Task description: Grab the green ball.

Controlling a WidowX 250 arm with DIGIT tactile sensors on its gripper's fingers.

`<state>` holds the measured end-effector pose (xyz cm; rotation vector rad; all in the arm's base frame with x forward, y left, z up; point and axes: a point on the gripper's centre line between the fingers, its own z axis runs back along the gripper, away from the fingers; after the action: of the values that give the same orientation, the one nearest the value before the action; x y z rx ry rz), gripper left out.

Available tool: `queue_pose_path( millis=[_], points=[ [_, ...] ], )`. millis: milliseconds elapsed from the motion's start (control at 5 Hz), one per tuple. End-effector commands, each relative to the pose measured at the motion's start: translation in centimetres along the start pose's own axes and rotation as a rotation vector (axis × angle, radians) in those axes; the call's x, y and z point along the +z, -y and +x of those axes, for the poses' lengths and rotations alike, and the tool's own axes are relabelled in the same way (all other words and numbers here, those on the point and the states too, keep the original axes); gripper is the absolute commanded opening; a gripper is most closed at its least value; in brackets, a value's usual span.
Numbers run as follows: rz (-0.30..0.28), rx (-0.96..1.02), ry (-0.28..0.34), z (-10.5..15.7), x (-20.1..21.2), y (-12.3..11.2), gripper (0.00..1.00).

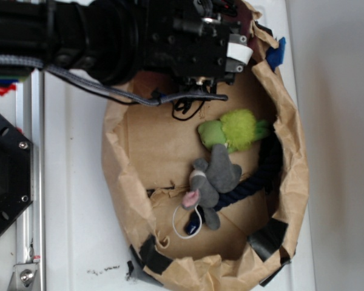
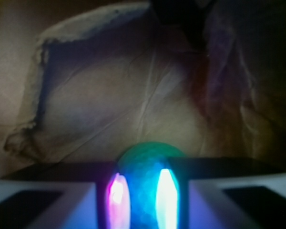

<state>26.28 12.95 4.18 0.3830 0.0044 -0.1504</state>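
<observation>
**One green ball between the pincer's pads, above a paper nest of toys**

In the wrist view the small round mint-green ball (image 2: 150,157) sits between the two white pads (image 2: 43,202) of the black pincer (image 2: 143,200), lit pink on one side and pale green on the other by two glowing strips. The pads stand close against its sides, so the pincer is narrowed onto the ball and has hold of it. Behind the ball lies crumpled brown paper.

From the exterior view the pincer (image 1: 236,57) hangs at the upper rim of one crumpled brown paper nest (image 1: 127,182) resting on the white counter (image 1: 73,182); the ball itself is hidden there by the arm. One black cable (image 1: 188,97) trails from the arm across the rim.

Inside the nest lie three soft things, touching one another — one lime-green fuzzy plush toy (image 1: 236,130), one grey felt mouse toy (image 1: 212,182) with a pink ear just below it, and one dark blue rope (image 1: 264,173) curving beneath both. Black tape patches (image 1: 268,237) hold the paper at two lower spots.
</observation>
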Motion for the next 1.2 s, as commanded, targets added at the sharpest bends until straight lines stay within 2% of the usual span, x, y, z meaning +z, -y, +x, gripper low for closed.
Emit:
queue_pose_path(
  millis=[0, 400, 600, 800, 1000],
  points=[
    [0.005, 0.014, 0.037, 0.4, 1.4, -0.6, 0.0],
    [-0.003, 0.019, 0.042, 0.5, 1.6, -0.6, 0.0],
    [-0.1, 0.015, 0.093, 0.2, 4.8, 0.4, 0.0],
    [-0.226, 0.003, 0.127, -0.5, 8.6, 0.9, 0.0],
    [-0.28, -0.009, 0.154, -1.1, 10.5, 0.8, 0.0]
  ],
)
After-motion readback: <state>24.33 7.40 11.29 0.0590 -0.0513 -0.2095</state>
